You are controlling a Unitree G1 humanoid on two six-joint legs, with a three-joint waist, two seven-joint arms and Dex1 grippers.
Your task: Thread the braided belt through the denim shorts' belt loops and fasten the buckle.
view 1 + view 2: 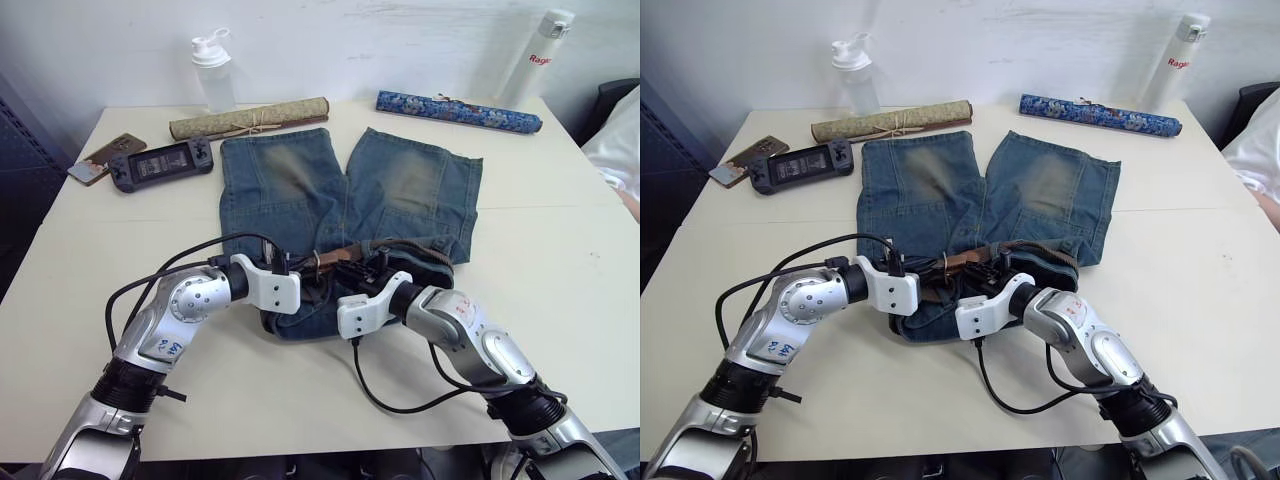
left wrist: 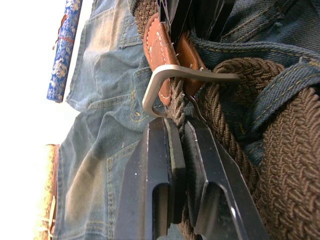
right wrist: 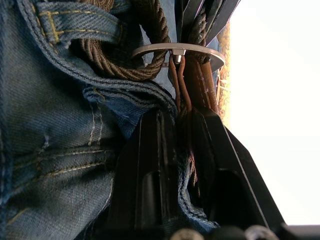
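My left gripper (image 2: 180, 145) pinched the braided belt (image 2: 280, 175) below the buckle (image 2: 172, 82). My right gripper (image 3: 180, 125) clamped its leather end at the denim shorts (image 1: 300, 190).

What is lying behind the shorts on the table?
Behind the shorts lie a tan scroll and a blue scroll, with a clear bottle and a white bottle further back. Whatever lies under the shorts is covered.

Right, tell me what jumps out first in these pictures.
Both grippers meet at the waistband of the faded blue denim shorts mid-table: the left gripper pinches the olive-brown braided belt just below its square silver buckle, the right gripper clamps the brown leather beside it.
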